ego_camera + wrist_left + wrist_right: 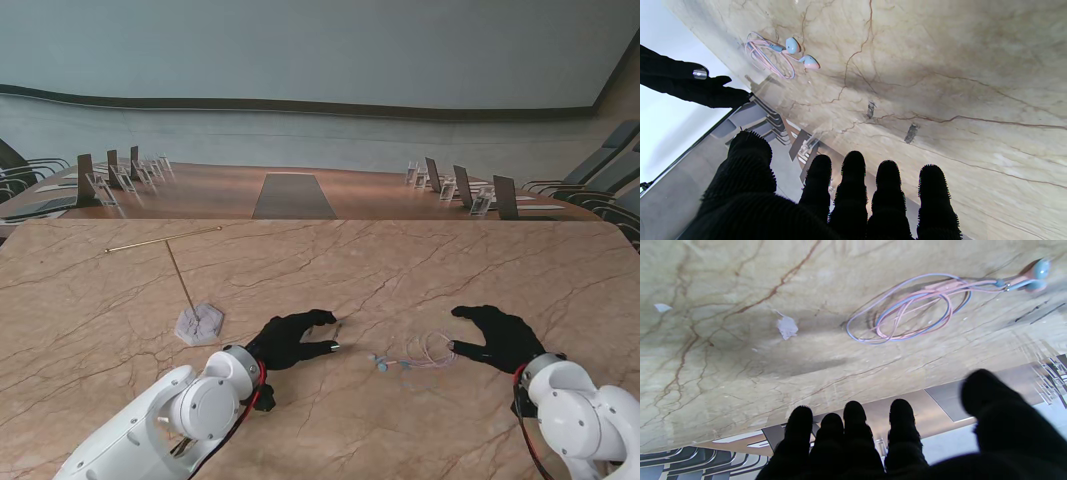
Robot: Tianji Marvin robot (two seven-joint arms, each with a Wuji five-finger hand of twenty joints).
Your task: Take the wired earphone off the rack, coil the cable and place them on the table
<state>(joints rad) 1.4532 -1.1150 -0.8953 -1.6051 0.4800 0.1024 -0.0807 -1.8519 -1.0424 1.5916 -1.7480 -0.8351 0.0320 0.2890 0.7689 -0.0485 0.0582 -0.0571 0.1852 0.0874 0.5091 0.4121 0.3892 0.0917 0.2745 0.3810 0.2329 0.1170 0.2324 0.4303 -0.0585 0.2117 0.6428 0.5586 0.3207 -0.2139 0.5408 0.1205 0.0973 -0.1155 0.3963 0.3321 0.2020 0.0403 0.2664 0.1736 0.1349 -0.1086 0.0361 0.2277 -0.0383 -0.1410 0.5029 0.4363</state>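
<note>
Stand view: left hand (291, 340) is seen at lower centre-left, fingers spread, nothing held. Right hand (497, 338) at lower right, likewise spread and empty. Earphone (412, 355) lies coiled on the table (400, 270) between them; rack (186, 290) stands at left, bare.

Left wrist view: fingers (853, 186) apart; earphone (786, 53) at upper left, buds blue.

Right wrist view: thumb blurred; earphone (917, 310) at upper right. No writing readable.

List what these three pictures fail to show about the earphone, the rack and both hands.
- Pink-and-blue wired earphone: its plug is not identifiable in any view; the stand view shows it too small.
- Thin brass T-shaped rack: outside both wrist views.
- Right hand: thumb blurred in its wrist view.
- Left hand: palm cut off by the picture's edge.
</note>
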